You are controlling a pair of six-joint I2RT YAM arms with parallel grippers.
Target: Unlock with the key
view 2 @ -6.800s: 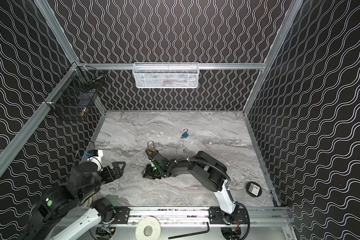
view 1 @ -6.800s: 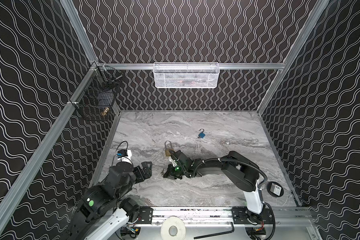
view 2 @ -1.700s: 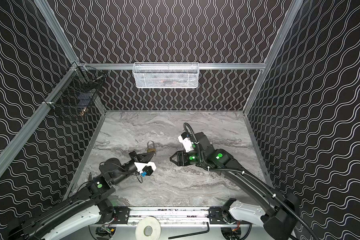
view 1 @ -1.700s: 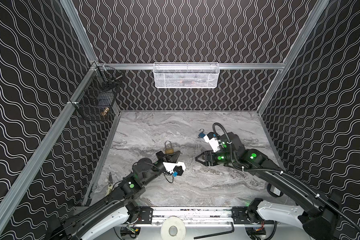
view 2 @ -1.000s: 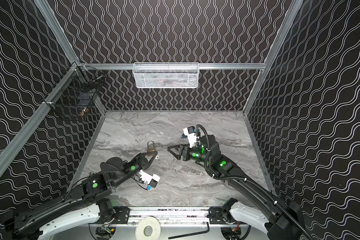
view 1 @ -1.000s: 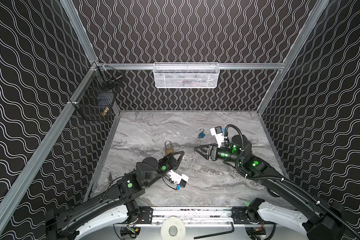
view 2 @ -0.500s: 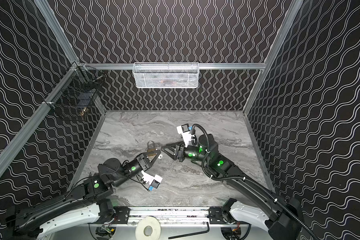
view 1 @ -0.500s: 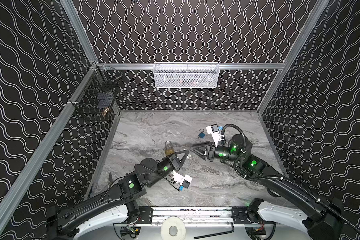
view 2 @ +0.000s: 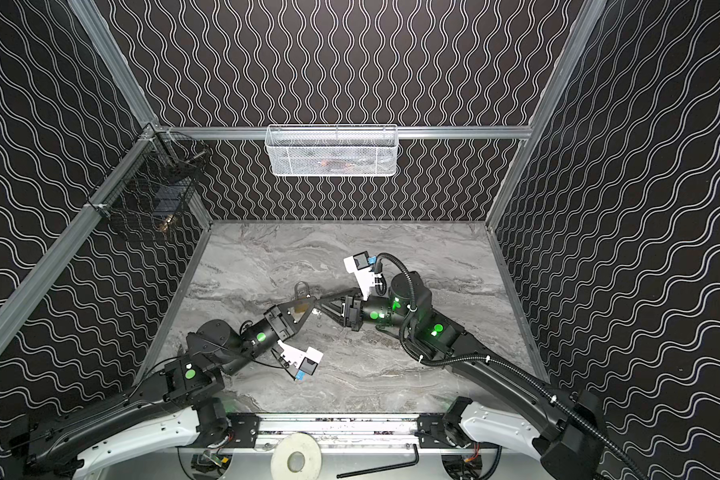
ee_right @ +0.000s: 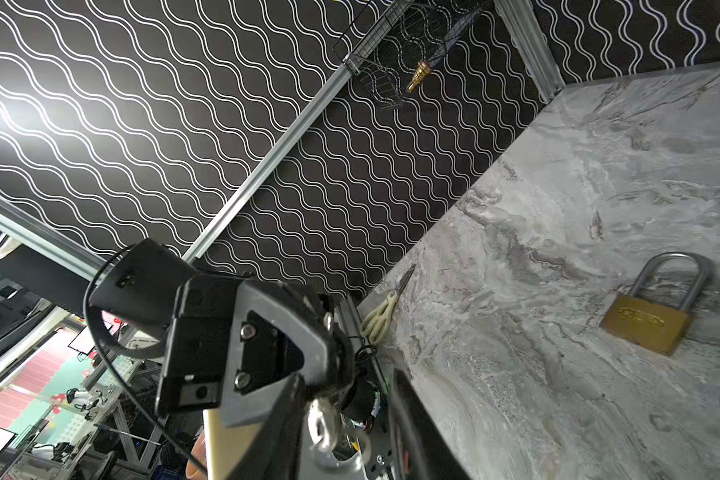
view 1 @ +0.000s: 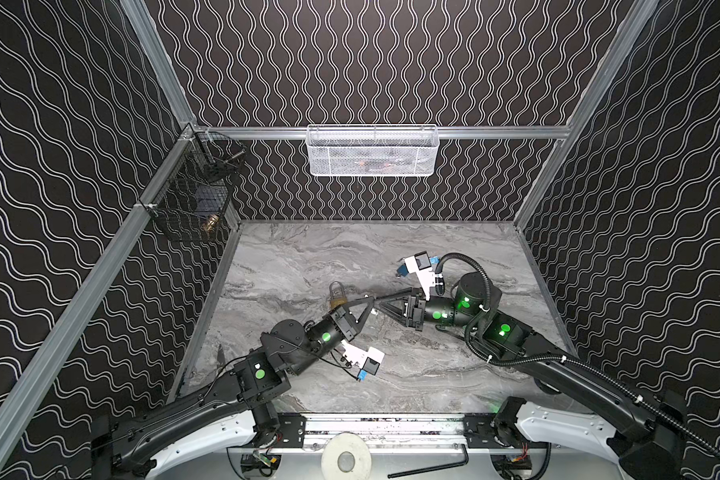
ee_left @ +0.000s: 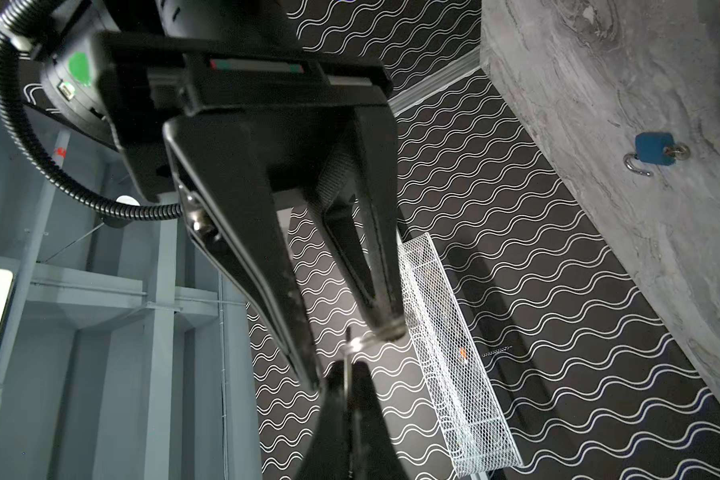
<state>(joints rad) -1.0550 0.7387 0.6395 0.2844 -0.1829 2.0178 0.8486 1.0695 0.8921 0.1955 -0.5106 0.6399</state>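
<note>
In both top views my two grippers meet tip to tip above the marble table [view 1: 454,365], just right of the brass padlock [view 1: 338,293] [view 2: 302,297]. That padlock lies flat with its shackle closed [ee_right: 649,316]. My left gripper [view 1: 370,300] [ee_left: 347,370] is shut on the small silver key [ee_left: 352,341]. The key's ring end [ee_right: 323,419] sticks out between the fingers of my right gripper [view 1: 378,303] [ee_right: 346,376]. Those fingers straddle it with a gap still showing, so the right gripper is open. A blue padlock [ee_left: 655,151] lies farther back.
Scissors [ee_right: 381,316] lie at the table's left edge. A white wire basket [view 1: 371,151] hangs on the back wall and a black wire basket [view 1: 196,195] on the left wall. An Allen key [view 1: 429,467] and a tape roll [view 1: 346,457] sit by the front rail.
My right gripper has moved left to the left gripper's tips and its jaws have opened to straddle the key. The left gripper has pushed forward and closed.
</note>
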